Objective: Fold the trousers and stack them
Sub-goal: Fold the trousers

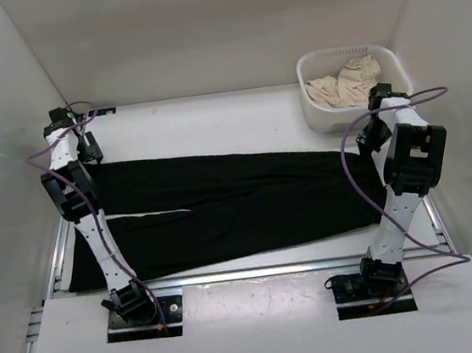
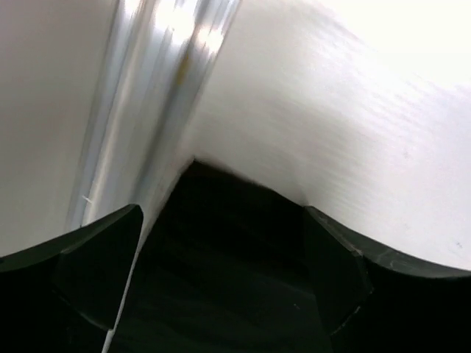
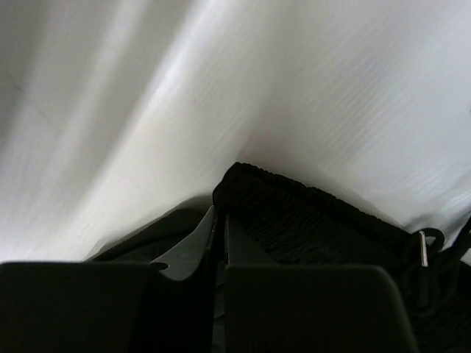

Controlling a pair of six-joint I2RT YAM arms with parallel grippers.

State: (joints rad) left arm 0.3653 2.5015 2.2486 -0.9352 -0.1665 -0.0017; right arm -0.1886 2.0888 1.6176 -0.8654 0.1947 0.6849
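Note:
The black trousers (image 1: 230,203) lie flat across the table, legs to the left and waistband to the right. My left gripper (image 1: 88,148) is at the far leg's cuff. In the left wrist view it is open (image 2: 223,210), with the jaws wide apart on either side of the cuff corner (image 2: 221,279). My right gripper (image 1: 374,135) is at the far corner of the waistband. In the right wrist view its jaws (image 3: 220,215) are pressed together at the gathered waistband (image 3: 316,228), with black fabric on both sides.
A white basket (image 1: 321,118) stands at the back right and holds a beige garment (image 1: 345,83). A drawstring with a metal tip (image 3: 423,248) lies by the waistband. An aluminium rail (image 2: 140,88) runs along the table's left edge. White walls enclose the table.

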